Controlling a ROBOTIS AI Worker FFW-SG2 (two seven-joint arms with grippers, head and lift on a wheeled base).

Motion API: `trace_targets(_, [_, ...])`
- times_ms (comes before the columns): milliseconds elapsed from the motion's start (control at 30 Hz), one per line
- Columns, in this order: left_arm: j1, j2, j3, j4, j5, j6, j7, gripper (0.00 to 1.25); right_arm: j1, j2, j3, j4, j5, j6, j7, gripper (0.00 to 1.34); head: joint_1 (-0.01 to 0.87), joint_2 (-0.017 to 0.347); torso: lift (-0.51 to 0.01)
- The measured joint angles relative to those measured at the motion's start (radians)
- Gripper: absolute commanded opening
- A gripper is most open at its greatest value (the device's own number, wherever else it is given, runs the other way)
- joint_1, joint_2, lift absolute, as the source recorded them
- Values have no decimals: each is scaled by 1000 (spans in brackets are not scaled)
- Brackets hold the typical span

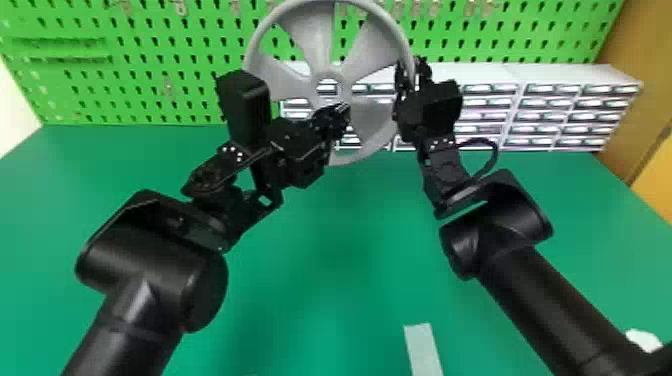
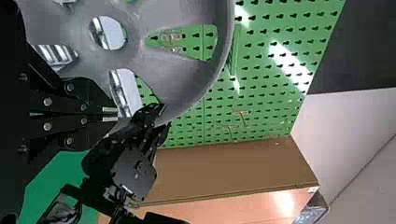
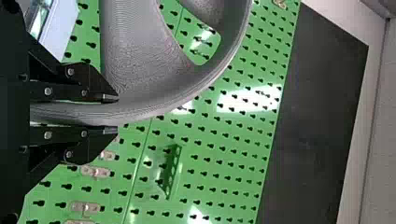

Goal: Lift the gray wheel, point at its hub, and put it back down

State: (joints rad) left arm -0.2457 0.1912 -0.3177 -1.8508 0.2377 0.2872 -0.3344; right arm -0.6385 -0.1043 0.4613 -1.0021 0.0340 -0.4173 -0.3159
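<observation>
Main risk: slip or twist. My right black 2-finger gripper [image 3: 116, 114] pinches the large gray spoked wheel [image 1: 367, 40] at 1 spot on the rim, with the rim running between its flat fingers. Most of the weight hangs off to 1 side, so I'd expect the wheel to pivot about that pinch if the grip is weak or I move fast.

Risk 2: my left black 2-finger gripper [image 1: 344, 109] sits close to the round open hub [image 1: 327, 75]. A small overshoot could knock the wheel askew or snag the tips in a spoke opening. Can't tell if they touch it.

Risk 3: set-down. If the rim lands at an angle on the flat green tabletop [image 1: 350, 225], it could roll or flop. Back the left off first, then lower slowly.

Pose: wheel is up off the table, roughly upright, ahead of the green metal pegboard [image 1: 175, 75]. Left arm comes in from bottom left, wrist bent inward, fingers pressed together with nothing between, tips just below the hub in head view. Right arm leans in from bottom right, wrist at the wheel's right side, fingers aimed away from me.
</observation>
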Motion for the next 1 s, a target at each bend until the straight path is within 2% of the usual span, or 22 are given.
trace_targets(433, [-32,5,-41,76,-149,-78,112,25,11,-4,39,-29,-15,-4,5,37,692,48,-88])
trace_targets(700, [-33,21,-48,86,-264,-97,194,25,21,-7,43,-51,-18,-5,10,37,692,48,-88])
trace_targets(1000, [-32,26,-35,100,-306,-113,234,25,28,-8,45,-62,-22,-4,14,37,692,48,-88])
